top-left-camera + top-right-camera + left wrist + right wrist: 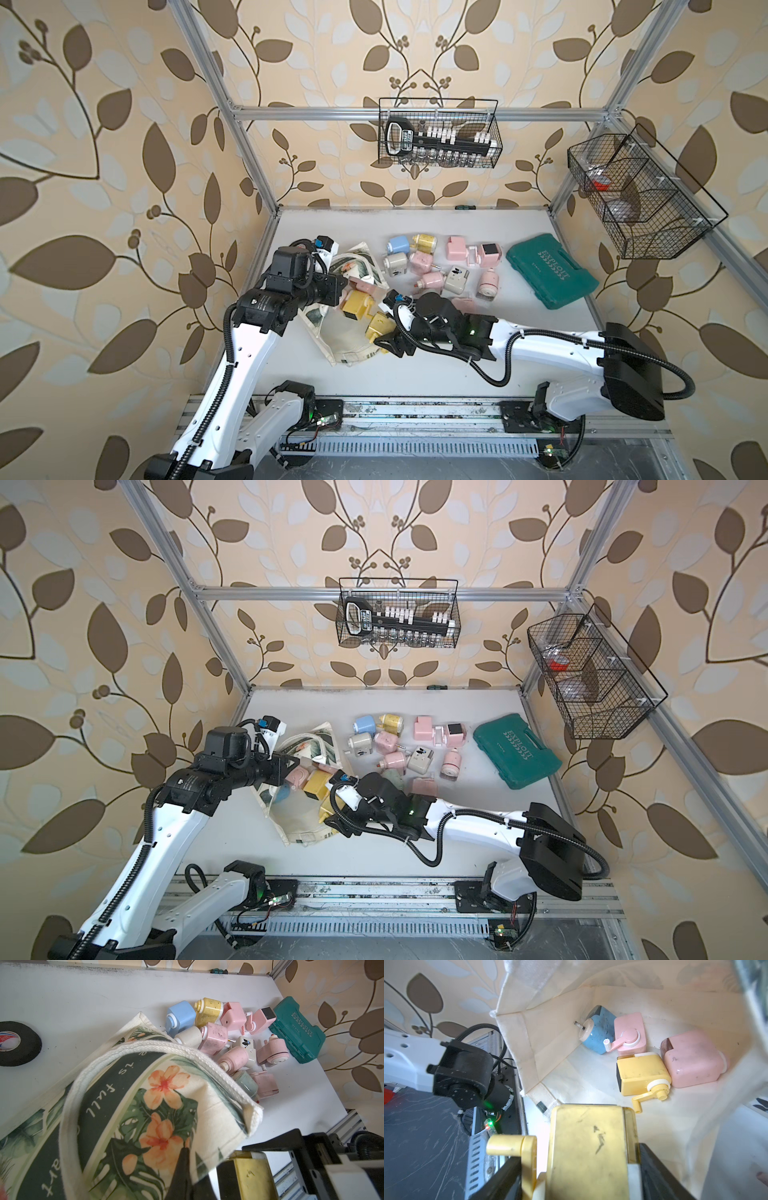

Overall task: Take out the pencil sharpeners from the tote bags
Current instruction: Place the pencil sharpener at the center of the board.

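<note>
Room: leaf-patterned walls inside an aluminium frame; two wire baskets (440, 133) hang on it, well above the work.
Table: white top (457, 365), a teal case (550, 270) toward its right side, a tape roll (17, 1043) seen only in the left wrist view.
Tote: lies on its side at table left (332, 340), printed face up, mouth toward the right arm.
Left gripper: shut (184, 1159) on the tote's upper cloth near the mouth, lifting it (probably to keep the mouth open for the other arm).
Right gripper: at the mouth (581, 1178), jaws set fairly wide around a yellow sharpener (589, 1147), one black jaw on each side; I judge it held, just at the tote's edge.
Sharpeners inside: four more deep in the tote — a blue one (598, 1032), two pink (693, 1059), one yellow (641, 1073), touching in a cluster.
Sharpeners out: about a dozen grouped on the table (432, 266) between tote and case, likely the drop area.
Progress: well along, with several left to fetch.
</note>
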Action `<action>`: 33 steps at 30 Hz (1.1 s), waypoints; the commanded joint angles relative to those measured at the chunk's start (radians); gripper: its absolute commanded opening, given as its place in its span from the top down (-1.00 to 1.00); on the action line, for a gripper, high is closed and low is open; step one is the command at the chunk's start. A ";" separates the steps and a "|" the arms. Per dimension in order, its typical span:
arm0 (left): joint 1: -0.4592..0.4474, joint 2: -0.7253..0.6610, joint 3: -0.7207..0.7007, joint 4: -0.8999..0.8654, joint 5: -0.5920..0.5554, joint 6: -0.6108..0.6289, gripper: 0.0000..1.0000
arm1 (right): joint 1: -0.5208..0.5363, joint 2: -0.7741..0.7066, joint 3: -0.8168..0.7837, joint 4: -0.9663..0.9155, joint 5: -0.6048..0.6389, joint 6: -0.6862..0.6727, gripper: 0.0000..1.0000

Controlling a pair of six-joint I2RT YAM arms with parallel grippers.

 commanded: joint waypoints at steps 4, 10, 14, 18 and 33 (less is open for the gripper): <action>-0.003 -0.021 0.006 0.021 -0.009 -0.008 1.00 | 0.002 -0.145 -0.115 -0.064 0.027 0.004 0.12; -0.002 -0.016 0.014 0.021 -0.004 -0.008 1.00 | 0.001 -0.252 -0.193 -0.166 0.077 0.037 0.11; -0.003 -0.018 0.017 0.021 0.001 -0.010 1.00 | -0.010 -0.245 -0.228 -0.212 0.130 0.080 0.10; -0.003 -0.018 0.017 0.018 0.001 -0.008 1.00 | -0.030 -0.170 -0.229 -0.247 0.207 0.125 0.10; -0.003 -0.019 0.020 0.019 0.007 -0.006 1.00 | -0.218 0.202 -0.100 -0.137 0.314 0.148 0.12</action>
